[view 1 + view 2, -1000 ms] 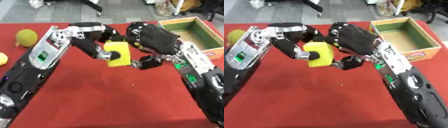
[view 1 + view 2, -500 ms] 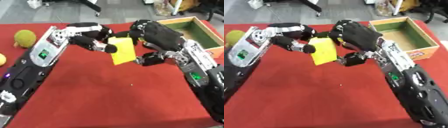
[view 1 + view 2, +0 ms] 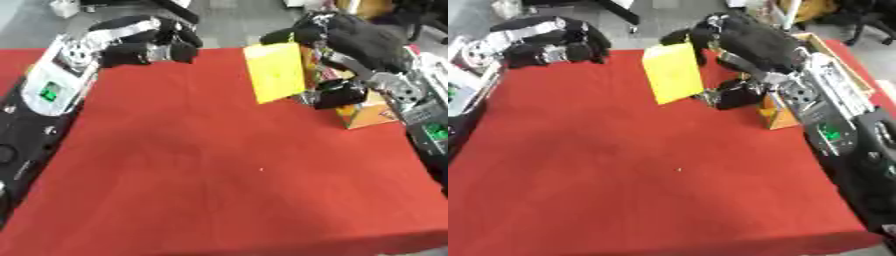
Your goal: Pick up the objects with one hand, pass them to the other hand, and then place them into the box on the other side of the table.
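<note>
- The pass looks finished to me: my right hand (image 3: 350,47) is clamped on the yellow block (image 3: 276,72), above the red surface (image 3: 219,170) just beside the box (image 3: 363,115).
- My left hand (image 3: 153,42) is curled, holding nothing.
- Next I must carry the block over the box and release.
- The right eye view shows more of the box's rim.

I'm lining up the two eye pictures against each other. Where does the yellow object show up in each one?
Left eye view: the yellow object sits upper centre-right, held by the right hand.
Right eye view: it sits upper centre, slightly left of middle, in the same hand.
Shared landmark: the box, its corner just lower right of the yellow object in both views.
</note>
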{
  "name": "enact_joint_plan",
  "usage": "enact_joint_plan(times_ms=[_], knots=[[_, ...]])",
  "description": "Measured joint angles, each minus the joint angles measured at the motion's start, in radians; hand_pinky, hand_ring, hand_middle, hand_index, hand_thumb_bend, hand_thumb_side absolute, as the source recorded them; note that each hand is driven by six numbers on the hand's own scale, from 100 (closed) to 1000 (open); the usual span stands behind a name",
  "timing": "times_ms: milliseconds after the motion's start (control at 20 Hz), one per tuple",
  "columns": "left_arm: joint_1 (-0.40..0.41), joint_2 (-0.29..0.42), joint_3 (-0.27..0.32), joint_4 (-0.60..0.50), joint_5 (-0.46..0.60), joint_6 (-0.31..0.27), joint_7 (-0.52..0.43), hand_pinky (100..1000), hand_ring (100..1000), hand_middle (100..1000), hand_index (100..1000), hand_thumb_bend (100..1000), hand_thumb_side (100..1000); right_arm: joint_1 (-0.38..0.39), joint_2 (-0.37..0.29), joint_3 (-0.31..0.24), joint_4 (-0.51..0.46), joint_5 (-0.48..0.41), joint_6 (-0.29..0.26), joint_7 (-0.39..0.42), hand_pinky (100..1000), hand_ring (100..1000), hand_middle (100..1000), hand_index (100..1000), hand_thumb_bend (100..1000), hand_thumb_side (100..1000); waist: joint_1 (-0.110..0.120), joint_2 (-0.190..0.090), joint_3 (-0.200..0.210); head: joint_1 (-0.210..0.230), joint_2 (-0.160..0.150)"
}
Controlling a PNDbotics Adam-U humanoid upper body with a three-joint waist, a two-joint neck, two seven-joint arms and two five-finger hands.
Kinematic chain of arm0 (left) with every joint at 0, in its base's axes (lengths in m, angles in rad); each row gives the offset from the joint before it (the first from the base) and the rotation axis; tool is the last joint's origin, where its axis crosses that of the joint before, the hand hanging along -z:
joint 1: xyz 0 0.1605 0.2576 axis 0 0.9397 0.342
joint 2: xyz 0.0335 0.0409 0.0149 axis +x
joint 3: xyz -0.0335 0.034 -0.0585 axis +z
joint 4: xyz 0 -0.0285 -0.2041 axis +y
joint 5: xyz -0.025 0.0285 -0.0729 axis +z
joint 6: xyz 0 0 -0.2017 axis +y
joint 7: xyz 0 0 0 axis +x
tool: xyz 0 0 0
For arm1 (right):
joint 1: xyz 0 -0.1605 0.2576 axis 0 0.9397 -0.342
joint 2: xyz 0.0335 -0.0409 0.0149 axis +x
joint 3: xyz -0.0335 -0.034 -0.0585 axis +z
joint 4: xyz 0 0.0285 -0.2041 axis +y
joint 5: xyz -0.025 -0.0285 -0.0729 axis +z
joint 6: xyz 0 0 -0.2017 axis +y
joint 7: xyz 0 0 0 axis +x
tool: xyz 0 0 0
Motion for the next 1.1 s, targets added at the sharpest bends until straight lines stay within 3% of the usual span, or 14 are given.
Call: enact_joint_plan(times_ms=[150,350,650,1100], knots=[[0.057,0.037,0.054,-0.062,0.044,0.011,0.058,777,679,650,776,617,725,0.02,-0.06,-0.04,0.031,-0.025,0.035,-0.014,719,554,454,443,100,140,0.0,0.0,0.007,-0.018,0.0],[0.162,0.069,0.127,-0.175,0.11,0.028,0.131,775,673,645,773,604,711,0.034,-0.126,-0.111,0.172,-0.029,0.092,-0.055,722,555,454,446,100,145,0.0,0.0,0.022,-0.047,0.0],[0.304,0.072,0.209,-0.351,0.148,0.045,0.197,773,666,637,772,570,689,-0.037,-0.143,-0.216,0.524,0.06,0.149,-0.161,720,558,457,450,100,145,0.0,0.001,0.055,-0.095,0.004],[0.491,0.003,0.307,-0.524,0.133,0.064,0.259,774,662,631,770,563,692,-0.16,-0.133,-0.366,1.059,0.22,0.249,-0.354,722,568,473,518,100,185,0.001,0.01,0.114,-0.185,0.007]])
